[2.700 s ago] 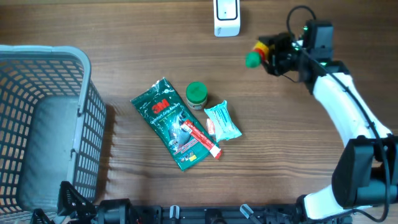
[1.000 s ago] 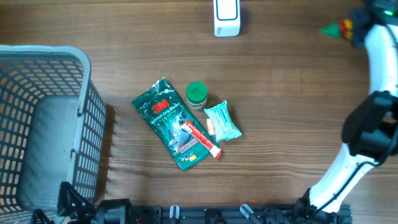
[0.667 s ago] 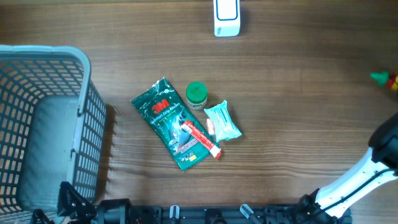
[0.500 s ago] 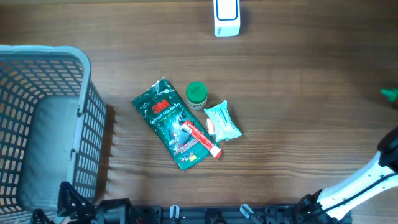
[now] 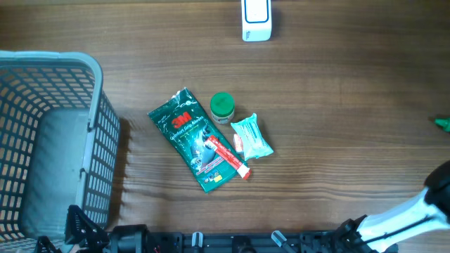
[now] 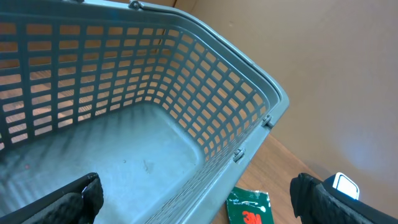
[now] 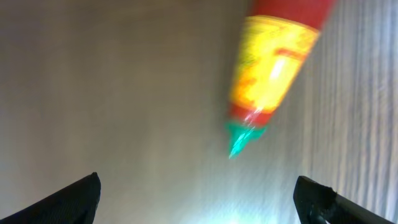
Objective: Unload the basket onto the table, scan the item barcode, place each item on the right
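Note:
A red and yellow bottle [image 7: 273,68] with a green tip fills the top of the right wrist view, blurred, over the wooden table. My right gripper [image 7: 199,204] is open, its dark fingertips [image 7: 74,198] far apart at the lower corners, and the bottle touches neither. In the overhead view only the bottle's green tip [image 5: 443,124] shows, at the right edge. The white scanner [image 5: 255,20] stands at the far edge of the table. My left gripper [image 6: 199,200] is open and holds nothing, above the grey basket [image 6: 261,99].
The basket [image 5: 95,91] takes the table's left side. Mid-table lie a green 3M packet [image 5: 193,137], a green-lidded jar [image 5: 222,106], a teal pack [image 5: 252,136] and a red tube [image 5: 228,156]. Part of the right arm [image 5: 429,207] shows at the lower right.
My right arm swung the bottle from beside the scanner out to the table's right edge. Its jaws then opened and let the bottle go. The left arm stayed still.

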